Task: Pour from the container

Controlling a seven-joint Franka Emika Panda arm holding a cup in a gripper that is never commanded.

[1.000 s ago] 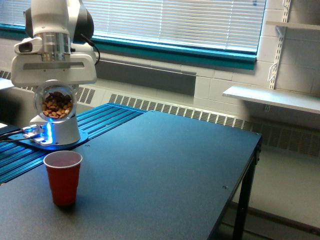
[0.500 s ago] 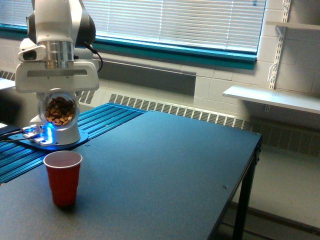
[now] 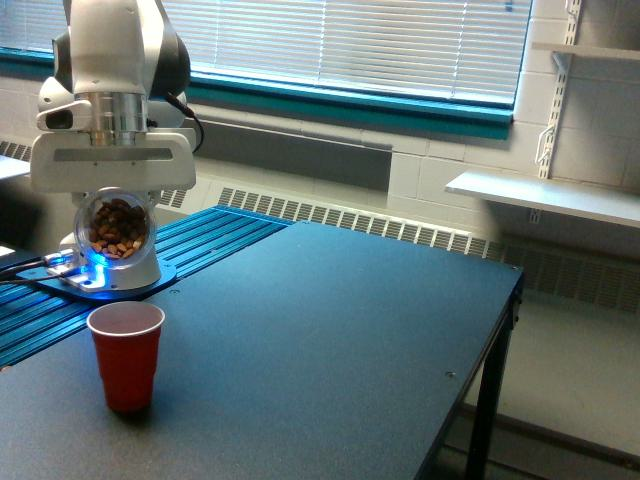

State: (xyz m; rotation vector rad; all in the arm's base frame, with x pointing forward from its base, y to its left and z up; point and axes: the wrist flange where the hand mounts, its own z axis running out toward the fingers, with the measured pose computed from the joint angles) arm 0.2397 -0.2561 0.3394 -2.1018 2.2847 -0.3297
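In the exterior view, my gripper hangs from the white arm at the view's left and is shut on the container, a small clear rounded jar with brown nut-like pieces showing through its wall. The jar is held in the air, above and a little behind a red plastic cup with a white inside. That cup stands upright on the dark table near its front left part. The fingers are mostly hidden behind the jar.
The arm's white base with a blue light sits on a blue ribbed surface at the left. The table's right edge drops to the floor. A window with blinds, a radiator and a wall shelf lie behind.
The gripper and jar shifted slightly to the view's right and a little down over the second, then nearly held still. The red cup has not moved.
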